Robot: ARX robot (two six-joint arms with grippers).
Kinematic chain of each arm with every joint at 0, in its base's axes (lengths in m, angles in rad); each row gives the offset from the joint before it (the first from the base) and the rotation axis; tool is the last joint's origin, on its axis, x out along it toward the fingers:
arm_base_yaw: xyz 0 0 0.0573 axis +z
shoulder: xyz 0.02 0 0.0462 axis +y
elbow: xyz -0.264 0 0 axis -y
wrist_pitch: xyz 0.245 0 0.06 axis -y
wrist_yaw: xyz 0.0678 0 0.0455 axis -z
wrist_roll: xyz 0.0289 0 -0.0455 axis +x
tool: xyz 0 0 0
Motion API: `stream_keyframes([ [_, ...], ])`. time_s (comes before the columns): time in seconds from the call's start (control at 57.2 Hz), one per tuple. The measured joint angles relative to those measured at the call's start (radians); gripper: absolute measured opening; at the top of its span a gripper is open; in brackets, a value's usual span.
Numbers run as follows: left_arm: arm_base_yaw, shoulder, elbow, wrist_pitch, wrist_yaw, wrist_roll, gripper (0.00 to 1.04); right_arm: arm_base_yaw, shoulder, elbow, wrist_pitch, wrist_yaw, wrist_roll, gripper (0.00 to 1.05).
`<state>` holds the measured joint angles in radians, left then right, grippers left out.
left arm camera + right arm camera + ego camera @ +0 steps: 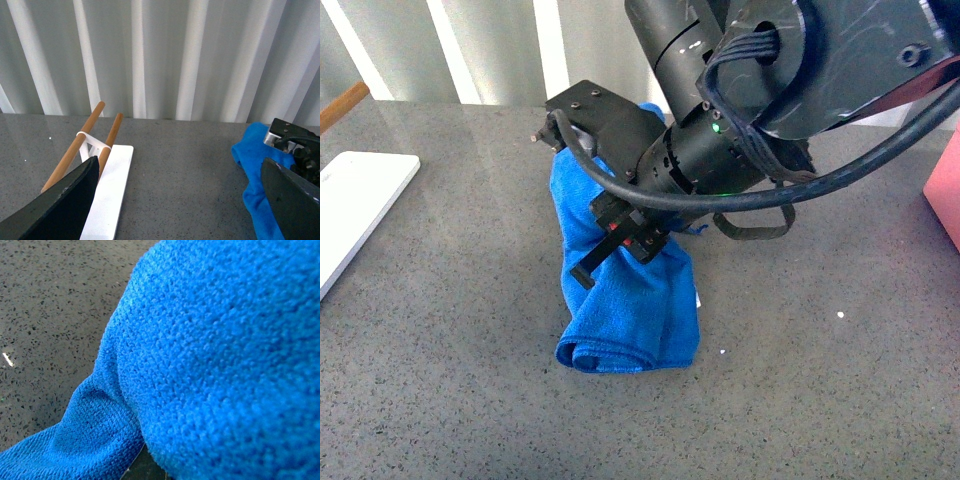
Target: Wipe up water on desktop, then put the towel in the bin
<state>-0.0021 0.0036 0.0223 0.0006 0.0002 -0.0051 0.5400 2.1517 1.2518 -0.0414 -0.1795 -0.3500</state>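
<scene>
Desktop [450,400] of speckled grey runs back to a wall of pale ribbed panels [165,55], with a white tray [355,205] near its left edge. Only the left wrist view shows two wooden rods [75,150] beside the tray; the right wrist view is filled by the blue towel [210,350]. Left gripper [179,167] hangs wide open, empty. Right gripper [620,240] is clamped on the towel, bunched mid-desktop

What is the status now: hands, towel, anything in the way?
Right hand shut on towel, low end bunched on desktop. Left hand open, empty. White tray off to the left; bin partly in view at the right edge.
</scene>
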Motion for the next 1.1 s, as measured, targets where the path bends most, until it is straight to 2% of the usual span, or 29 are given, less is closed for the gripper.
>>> stream_keyframes([
  [0.14,0.000,0.000,0.000,0.000,0.000,0.000,0.98,-0.036,-0.100,-0.047,-0.027,0.131,0.102,0.06],
  [0.419,0.000,0.000,0.000,0.000,0.000,0.000,0.98,-0.146,-0.390,0.021,-0.122,0.250,0.193,0.06],
  [0.559,0.000,0.000,0.000,0.000,0.000,0.000,0.98,-0.253,-0.524,0.158,-0.283,0.402,0.188,0.06],
  [0.681,0.000,0.000,0.000,0.000,0.000,0.000,0.98,-0.389,-0.563,0.236,-0.483,0.563,0.158,0.06],
  [0.769,0.000,0.000,0.000,0.000,0.000,0.000,0.98,-0.467,-0.592,0.195,-0.547,0.581,0.109,0.06],
  [0.926,0.000,0.000,0.000,0.000,0.000,0.000,0.98,-0.609,-0.631,0.078,-0.542,0.567,0.011,0.06],
  [1.101,0.000,0.000,0.000,0.000,0.000,0.000,0.98,-0.673,-0.631,0.016,-0.509,0.556,-0.032,0.06],
])
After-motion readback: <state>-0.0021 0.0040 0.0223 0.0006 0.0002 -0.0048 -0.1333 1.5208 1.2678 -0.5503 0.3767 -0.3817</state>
